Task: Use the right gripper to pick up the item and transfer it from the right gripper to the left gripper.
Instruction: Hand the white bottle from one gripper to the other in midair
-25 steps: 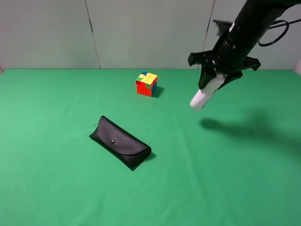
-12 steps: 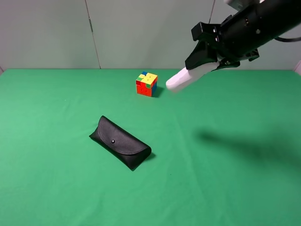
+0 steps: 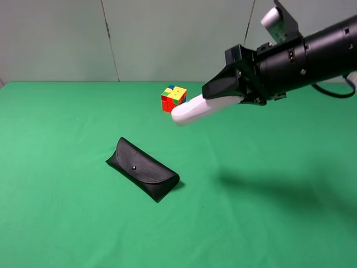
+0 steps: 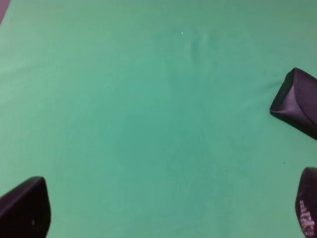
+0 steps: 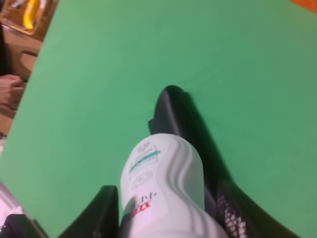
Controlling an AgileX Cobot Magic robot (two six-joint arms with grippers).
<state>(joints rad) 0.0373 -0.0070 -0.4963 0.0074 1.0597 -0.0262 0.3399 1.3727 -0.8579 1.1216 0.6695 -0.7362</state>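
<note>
My right gripper [image 3: 227,92] is shut on the item, a white contoured bottle [image 3: 196,109]. It holds the bottle level in the air over the middle of the green table, the free end pointing left. The black brush cap is hidden inside the jaws. In the right wrist view the bottle [image 5: 163,181] sits between the two black fingers [image 5: 99,215], its printed side showing. My left gripper [image 4: 163,213] shows only in the left wrist view, two dark fingertips wide apart over bare green cloth, open and empty.
A black glasses case [image 3: 143,168] lies left of centre, below the bottle; it also shows in the left wrist view [image 4: 297,101] and right wrist view [image 5: 181,116]. A multicoloured puzzle cube [image 3: 174,99] stands at the back. A grey wall [image 3: 167,39] closes the far side.
My right arm has swung from pointing down to lying level. The bottle has moved left and turned from hanging downward to pointing left, just past the cube.
</note>
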